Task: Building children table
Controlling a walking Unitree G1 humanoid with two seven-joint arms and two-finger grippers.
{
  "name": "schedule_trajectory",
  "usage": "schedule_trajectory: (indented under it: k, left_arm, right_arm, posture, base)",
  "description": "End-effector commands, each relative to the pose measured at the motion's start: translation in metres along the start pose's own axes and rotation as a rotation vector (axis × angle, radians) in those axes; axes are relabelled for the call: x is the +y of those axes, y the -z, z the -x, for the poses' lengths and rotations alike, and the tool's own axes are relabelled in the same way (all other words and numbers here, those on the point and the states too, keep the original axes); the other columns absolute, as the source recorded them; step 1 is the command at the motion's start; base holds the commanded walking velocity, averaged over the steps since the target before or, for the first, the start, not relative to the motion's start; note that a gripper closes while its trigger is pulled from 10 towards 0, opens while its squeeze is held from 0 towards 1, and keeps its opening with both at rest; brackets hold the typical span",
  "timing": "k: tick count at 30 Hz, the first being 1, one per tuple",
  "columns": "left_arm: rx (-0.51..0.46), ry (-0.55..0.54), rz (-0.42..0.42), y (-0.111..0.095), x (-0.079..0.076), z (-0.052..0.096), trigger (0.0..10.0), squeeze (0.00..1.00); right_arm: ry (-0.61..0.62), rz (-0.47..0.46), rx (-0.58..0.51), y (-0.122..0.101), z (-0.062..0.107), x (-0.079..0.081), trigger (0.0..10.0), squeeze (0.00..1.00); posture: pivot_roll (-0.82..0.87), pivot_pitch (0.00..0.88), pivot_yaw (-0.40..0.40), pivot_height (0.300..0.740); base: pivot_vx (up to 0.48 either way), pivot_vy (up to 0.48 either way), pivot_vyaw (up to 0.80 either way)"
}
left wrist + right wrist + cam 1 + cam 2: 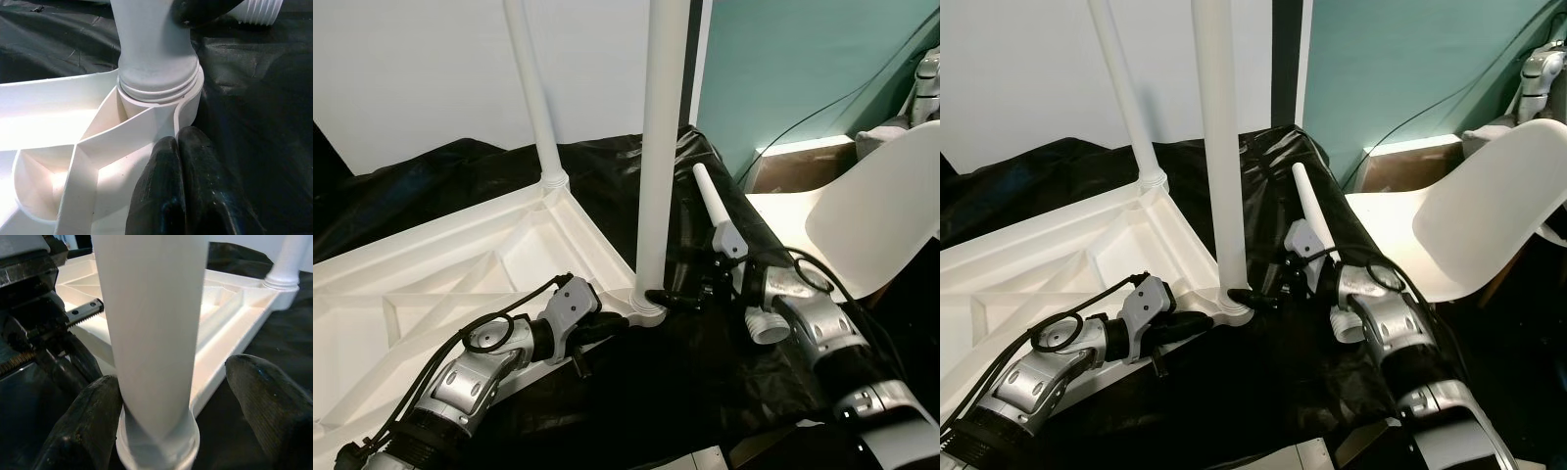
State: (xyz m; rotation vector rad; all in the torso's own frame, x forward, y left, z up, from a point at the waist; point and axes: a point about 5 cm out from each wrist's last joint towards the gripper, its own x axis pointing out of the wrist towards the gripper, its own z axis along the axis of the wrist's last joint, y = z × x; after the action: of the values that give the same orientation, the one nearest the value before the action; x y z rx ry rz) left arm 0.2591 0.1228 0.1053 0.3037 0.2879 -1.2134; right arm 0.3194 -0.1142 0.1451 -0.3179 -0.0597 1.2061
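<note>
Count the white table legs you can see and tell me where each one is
3. A near leg stands in the upturned tabletop's front corner socket, between the right gripper's fingers. A far leg stands in the back corner. A loose leg lies on the black sheet. Others may be hidden.

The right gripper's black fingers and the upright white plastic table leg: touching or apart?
Cannot tell. In the right wrist view the right gripper straddles the white leg: one finger seems to meet it, the other stands clear.

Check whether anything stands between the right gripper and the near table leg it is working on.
Nothing visible does. The right gripper sits around the near leg just above its socket, one finger against it and the other a little off.
</note>
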Motion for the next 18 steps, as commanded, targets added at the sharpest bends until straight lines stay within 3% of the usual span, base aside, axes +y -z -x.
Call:
schedule_trajectory:
  k: [1,3,4,5,7,14,16,18]
  left_arm:
    - [0.064,0.133,0.063,0.019,-0.018,-0.004,10.0,0.0]
    - [0.063,0.13,0.065,0.02,-0.018,-0.004,10.0,0.0]
    - [0.063,0.128,0.066,0.02,-0.018,-0.004,10.0,0.0]
    - [0.063,0.128,0.066,0.02,-0.018,-0.004,10.0,0.0]
    - [0.062,0.124,0.069,0.02,-0.019,-0.003,10.0,0.0]
    - [0.061,0.122,0.07,0.021,-0.02,-0.002,10.0,0.0]
    - [0.061,0.123,0.069,0.02,-0.02,-0.003,10.0,0.0]
    - [0.061,0.124,0.068,0.02,-0.02,-0.003,10.0,0.0]
  right_arm:
    - [-0.048,0.005,0.016,0.002,-0.006,0.004,10.0,0.0]
    - [-0.069,0.002,0.014,0.002,-0.008,0.005,10.0,0.0]
    - [-0.087,-0.004,0.017,0.003,-0.01,0.007,8.1,0.0]
    - [-0.087,-0.004,0.017,0.003,-0.01,0.007,8.1,0.0]
    - [-0.123,-0.019,0.019,0.004,-0.01,0.008,0.0,0.0]
    - [-0.115,-0.054,0.03,0.008,-0.003,0.001,0.0,0.0]
    - [-0.045,-0.095,0.003,0.008,0.002,0.0,0.0,0.0]
    - [0.199,-0.073,-0.059,0.007,-0.002,-0.003,0.0,0.0]
  posture:
    - [0.05,0.0,0.0,0.74]
    - [0.05,0.0,0.0,0.74]
    - [0.06,0.0,-0.005,0.74]
    - [0.06,0.0,-0.005,0.74]
    - [0.06,0.0,-0.005,0.74]
    - [0.06,0.0,-0.001,0.74]
    - [0.06,0.0,-0.002,0.74]
    - [0.05,0.0,-0.002,0.74]
  base:
    - [0.0,0.0,0.0]
    - [0.0,0.0,0.0]
    - [0.0,0.0,0.0]
    - [0.0,0.0,0.0]
    - [0.0,0.0,0.0]
    - [0.0,0.0,0.0]
    - [0.0,0.0,0.0]
    - [0.0,0.0,0.0]
